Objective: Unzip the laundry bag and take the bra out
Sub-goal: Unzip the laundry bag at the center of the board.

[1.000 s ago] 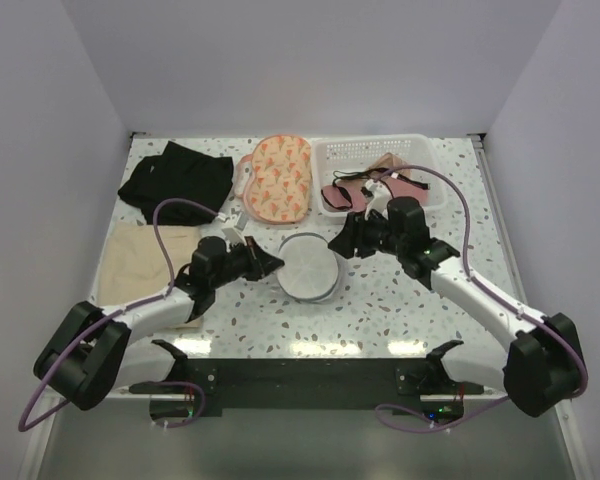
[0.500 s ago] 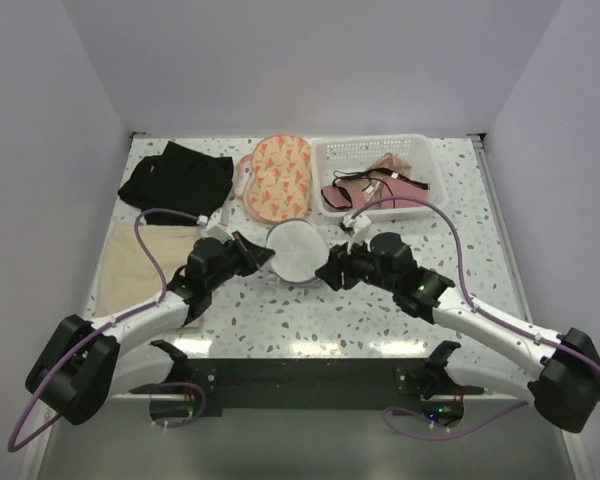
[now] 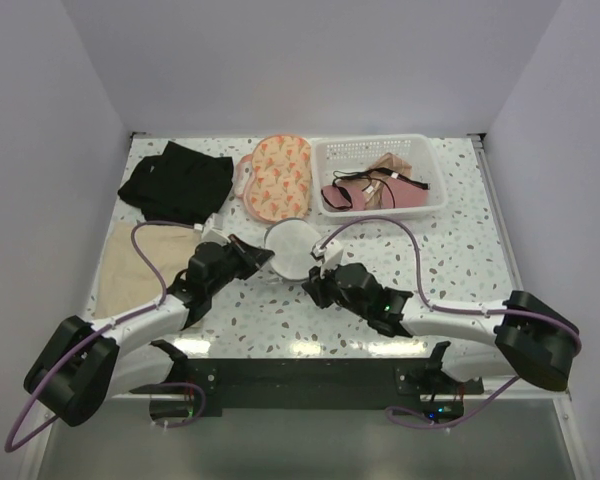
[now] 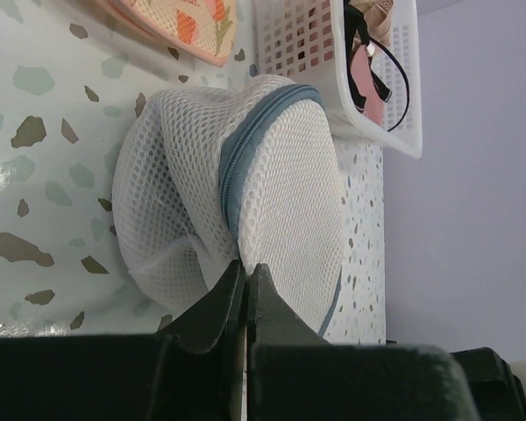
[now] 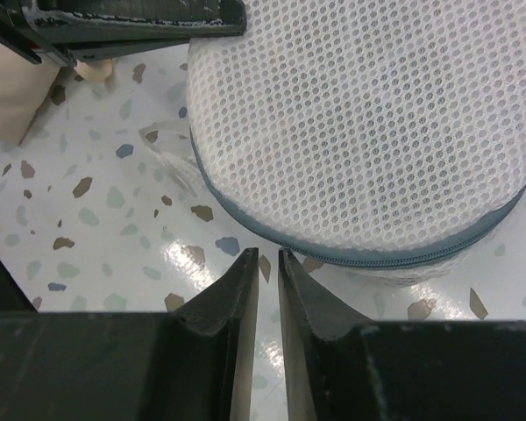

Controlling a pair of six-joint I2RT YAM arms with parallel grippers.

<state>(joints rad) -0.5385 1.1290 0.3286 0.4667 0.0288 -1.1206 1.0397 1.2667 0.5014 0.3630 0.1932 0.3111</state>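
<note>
The round white mesh laundry bag [image 3: 289, 246] lies at the table's middle, its grey-blue zipper [image 4: 245, 149] closed round the rim. It also shows in the left wrist view [image 4: 289, 175] and the right wrist view [image 5: 368, 123]. My left gripper [image 3: 264, 259] is shut on a fold of the bag's mesh at its left side [image 4: 246, 266]. My right gripper [image 3: 313, 284] hovers low at the bag's near right edge, just short of the zipper [image 5: 403, 257]. Its jaws [image 5: 268, 254] stand a narrow slit apart with nothing between them. No bra shows inside the bag.
A white basket [image 3: 428, 180] at the back right holds pink and beige underwear with black straps. An orange patterned pouch [image 3: 278, 178] lies behind the bag. A black garment [image 3: 177, 180] lies at the back left and a beige cloth [image 3: 135, 262] at the left.
The bag has been drawn back and to the left with my left gripper. My right arm has swung down and left, from beside the basket to the bag's near edge.
</note>
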